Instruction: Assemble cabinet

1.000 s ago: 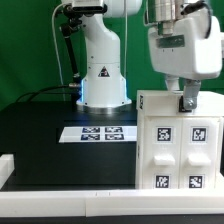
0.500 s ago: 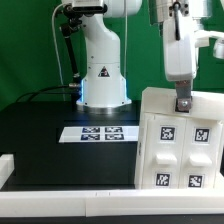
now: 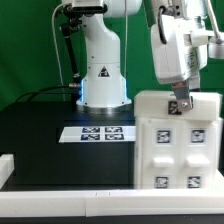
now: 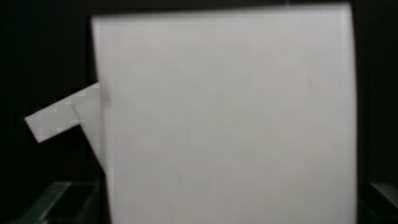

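The cabinet (image 3: 180,145) is a large white box at the exterior view's right, standing on the black table. Its front shows drawer blocks with square black-and-white tags. My gripper (image 3: 180,104) comes down onto the cabinet's top edge, and a dark finger (image 3: 181,100) lies against the top of the front face. In the wrist view a plain white face of the cabinet (image 4: 222,110) fills the span between the jaws of my gripper (image 4: 215,205). The jaws show only as dark edges at either side, opening around the cabinet.
The marker board (image 3: 100,132) lies flat on the black table (image 3: 50,140), left of the cabinet. The arm's white base (image 3: 103,70) stands behind it. A white ledge (image 3: 60,192) runs along the table's front. A narrow white piece (image 4: 63,115) sticks out beside the cabinet in the wrist view.
The cabinet has shifted toward the exterior view's left with the gripper on it and now stands squarer. The wrist has turned and moved left above it.
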Robot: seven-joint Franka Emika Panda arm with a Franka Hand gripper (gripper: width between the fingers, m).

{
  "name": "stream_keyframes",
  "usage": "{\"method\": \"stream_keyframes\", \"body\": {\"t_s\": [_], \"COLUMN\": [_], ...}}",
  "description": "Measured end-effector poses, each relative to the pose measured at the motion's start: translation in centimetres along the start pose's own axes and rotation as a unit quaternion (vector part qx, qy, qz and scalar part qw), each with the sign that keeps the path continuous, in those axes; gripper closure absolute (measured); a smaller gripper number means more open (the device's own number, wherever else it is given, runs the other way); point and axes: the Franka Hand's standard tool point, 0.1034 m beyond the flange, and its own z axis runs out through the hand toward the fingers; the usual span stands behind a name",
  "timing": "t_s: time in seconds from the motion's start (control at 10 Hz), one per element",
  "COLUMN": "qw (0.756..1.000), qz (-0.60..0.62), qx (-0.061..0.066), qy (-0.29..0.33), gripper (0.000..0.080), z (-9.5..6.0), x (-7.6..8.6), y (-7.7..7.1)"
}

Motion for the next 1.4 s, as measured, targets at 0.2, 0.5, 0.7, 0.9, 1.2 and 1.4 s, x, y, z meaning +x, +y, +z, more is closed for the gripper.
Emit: {"method": "stream_keyframes", "body": {"t_s": [0.2,0.5,0.7,0.9,1.2,1.4], "qw": [1.0,0.999,0.998,0.996,0.954,0.9], "qz": [-0.011,-0.032,-0.053,-0.087,-0.3,-0.435], "qx": [0.003,0.016,0.017,0.01,-0.023,-0.021], "qy": [-0.006,-0.023,-0.023,-0.016,0.001,0.002], "gripper": [0.0008,0.0002,0.0002,0.0002,0.0002,0.0002], "z": [-0.5,-2.6,-2.6,-2.5,-3.0,-3.0], "x": [-0.3,-1.0,-1.1,-1.0,-1.6,-1.8], "y": [-0.1,-0.6,-0.6,-0.4,-0.5,-1.0]}}
